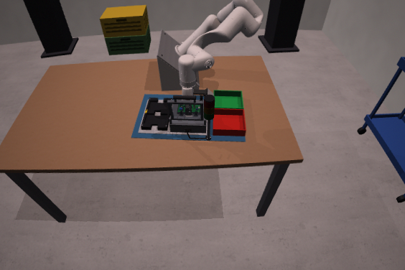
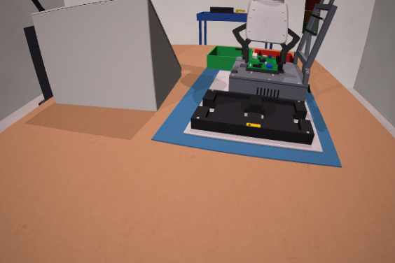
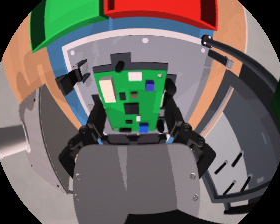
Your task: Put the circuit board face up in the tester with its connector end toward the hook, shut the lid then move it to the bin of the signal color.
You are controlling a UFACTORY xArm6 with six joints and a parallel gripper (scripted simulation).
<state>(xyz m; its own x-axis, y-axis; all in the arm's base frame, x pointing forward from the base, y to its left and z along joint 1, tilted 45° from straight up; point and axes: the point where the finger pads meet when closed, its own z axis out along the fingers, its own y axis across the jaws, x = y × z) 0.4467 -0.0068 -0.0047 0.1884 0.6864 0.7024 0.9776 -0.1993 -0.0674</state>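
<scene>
Green board (image 3: 132, 102) between open gripper (image 3: 134, 137)

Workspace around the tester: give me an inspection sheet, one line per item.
Surface: brown table with a blue bench mat.
Job's things: circuit board on the tester, lid raised; tray pockets hold no board; green bin and red bin upright; signal tower shows no lit color.
Clutter: grey wedge-shaped box on the table.
Grippers: gripper over the board, jaws open, holding nothing.
Cables: black cable at the tester's front.
Surroundings: stacked crates, blue cart, two black pedestals.
</scene>
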